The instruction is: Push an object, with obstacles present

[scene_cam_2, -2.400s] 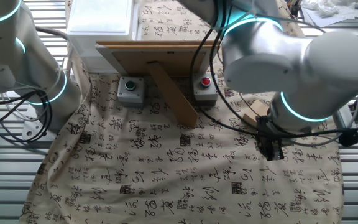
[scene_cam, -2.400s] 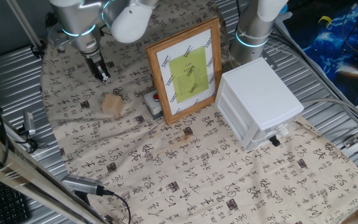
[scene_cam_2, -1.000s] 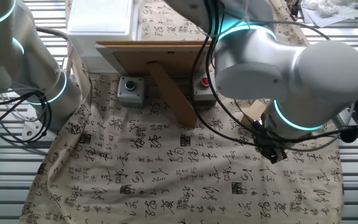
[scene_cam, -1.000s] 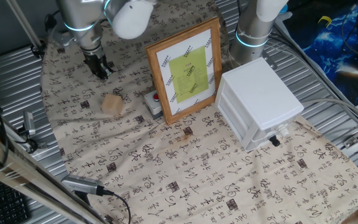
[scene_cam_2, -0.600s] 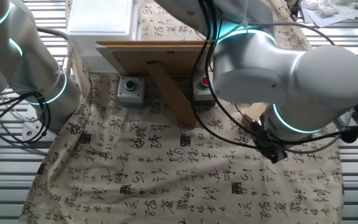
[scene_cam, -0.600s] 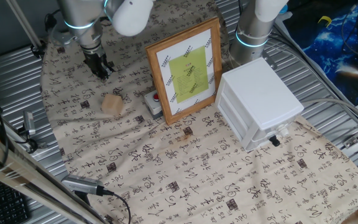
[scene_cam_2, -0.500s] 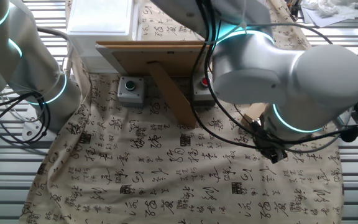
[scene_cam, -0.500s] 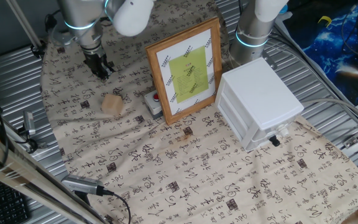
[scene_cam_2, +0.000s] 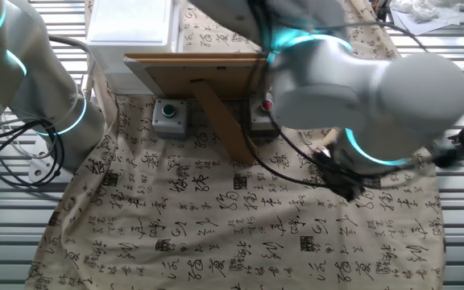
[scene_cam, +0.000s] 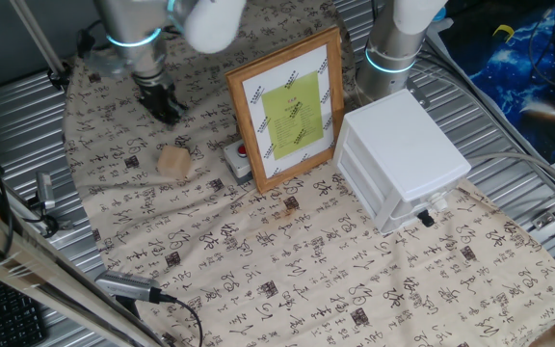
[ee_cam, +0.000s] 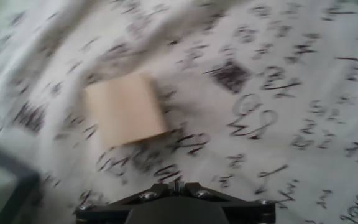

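The object, a small pale tan wooden block [scene_cam: 173,162], lies on the printed cloth left of the picture frame. My gripper [scene_cam: 166,110] hangs behind the block, a short gap away and not touching it, its two fingers together with nothing between them. The blurred hand view shows the block [ee_cam: 126,117] ahead and to the left of my gripper [ee_cam: 178,186]. In the other fixed view the arm covers most of the block and the gripper [scene_cam_2: 346,191] is smeared by motion.
The obstacles: a wooden-framed picture [scene_cam: 290,106] stands right of the block, with a small grey box with a red button [scene_cam: 239,159] at its foot and a white drawer unit [scene_cam: 403,154] beyond. A second grey box [scene_cam_2: 167,115] sits behind the frame. A second arm's base [scene_cam: 393,43] stands at the back.
My gripper has shifted a little to the right, toward the frame, and is moving fast enough to blur. The block lies where it was.
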